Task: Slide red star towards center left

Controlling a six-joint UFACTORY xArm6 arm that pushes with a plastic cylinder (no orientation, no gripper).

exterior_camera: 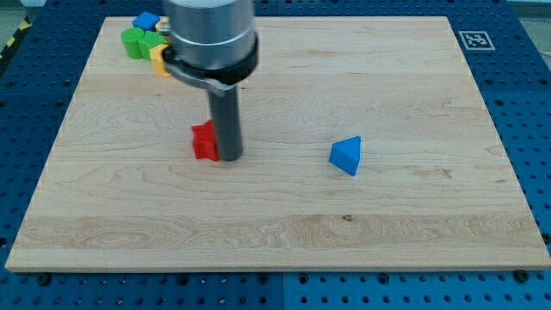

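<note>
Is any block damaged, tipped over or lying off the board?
Nothing stands out. The red star lies flat beside my tip, the blue triangle sits alone, and the other blocks cluster at the top left corner.

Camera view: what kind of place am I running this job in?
Most likely a robotics lab test bench. A wooden board lies on a blue perforated table, with a printed marker tag at the board's corner. My tip touches the red star from the view's right.
</note>
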